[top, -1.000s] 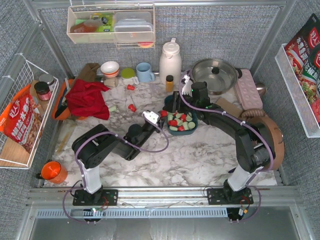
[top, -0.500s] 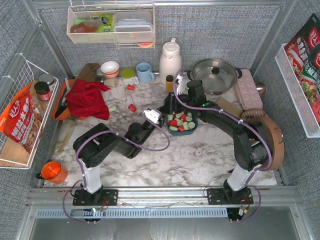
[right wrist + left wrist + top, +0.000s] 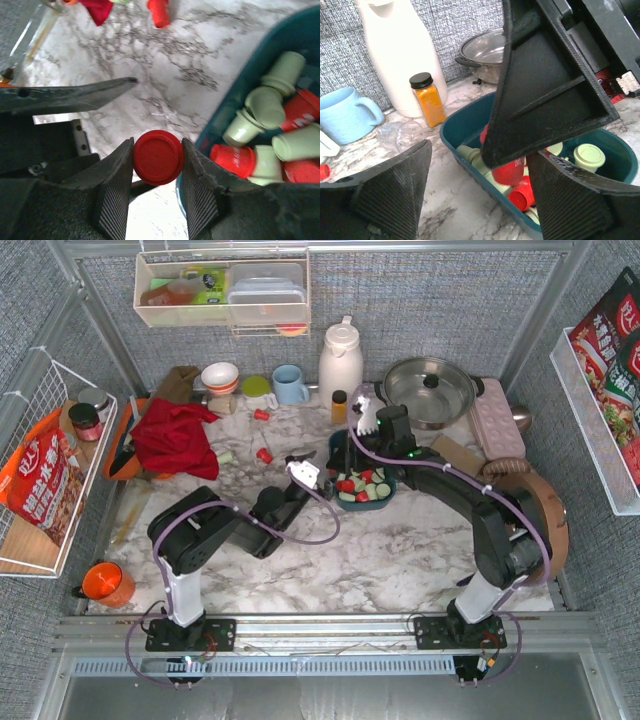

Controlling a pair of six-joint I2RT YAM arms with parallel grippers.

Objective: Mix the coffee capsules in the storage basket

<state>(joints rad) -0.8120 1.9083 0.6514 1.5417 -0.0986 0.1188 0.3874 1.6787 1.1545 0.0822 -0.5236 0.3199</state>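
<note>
Near the storage basket [image 3: 465, 127], right jaws pinch a red capsule [image 3: 157, 156]; left jaws gape wide, seemingly empty.

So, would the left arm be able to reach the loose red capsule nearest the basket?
Probably yes: the loose red capsule lies uncovered near the open left gripper, nothing between them, though the gripper faces the basket.

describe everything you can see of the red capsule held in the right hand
The red capsule is a small bright red cup, plastic-looking, its smooth round flat end facing the wrist camera. The right hand grips it, ribbed dark fingers pressing both sides. It is held above the marble table, beside the teal storage basket, not in it.
</note>
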